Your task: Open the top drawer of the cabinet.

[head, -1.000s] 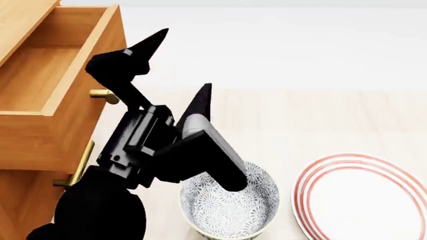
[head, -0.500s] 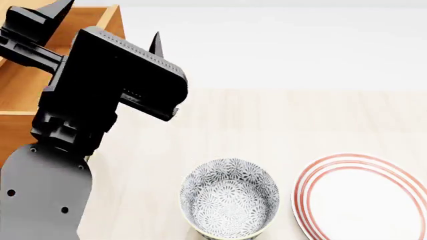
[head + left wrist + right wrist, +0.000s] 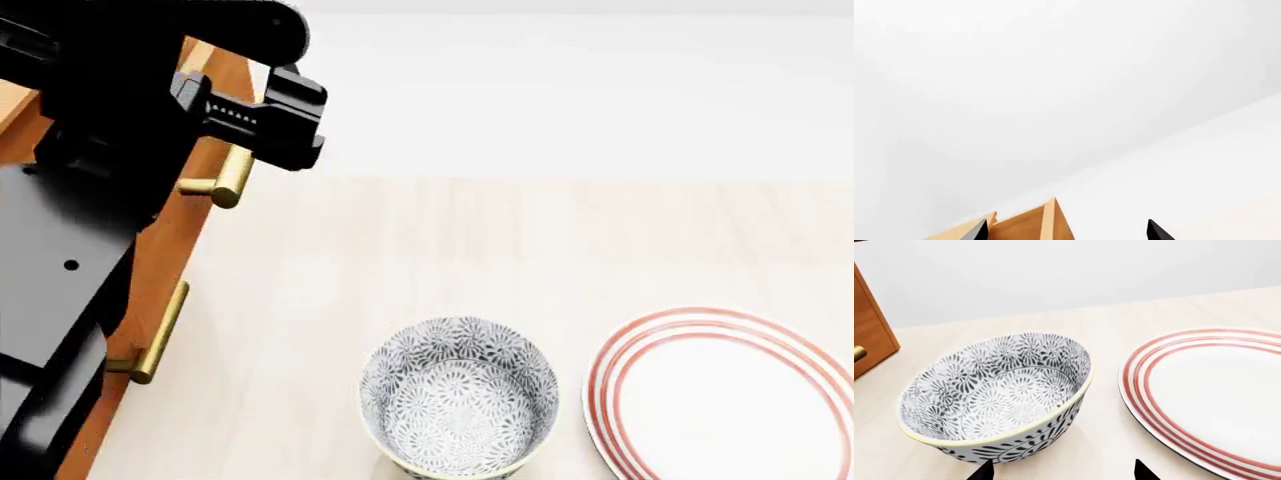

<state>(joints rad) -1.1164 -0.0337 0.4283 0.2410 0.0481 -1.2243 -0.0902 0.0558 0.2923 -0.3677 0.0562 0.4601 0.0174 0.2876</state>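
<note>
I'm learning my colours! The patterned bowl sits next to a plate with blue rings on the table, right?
Almost. The rings on the plate are red, not blue; the right wrist view shows them clearly around a white middle. The rest is right: the patterned bowl sits beside that plate on the table, close but not touching.

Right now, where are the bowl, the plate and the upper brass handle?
bowl point(image 3: 461, 400), head view, inside floor.
plate point(image 3: 747, 400), head view, white centre.
upper brass handle point(image 3: 232, 178), head view, on the bar.
</note>
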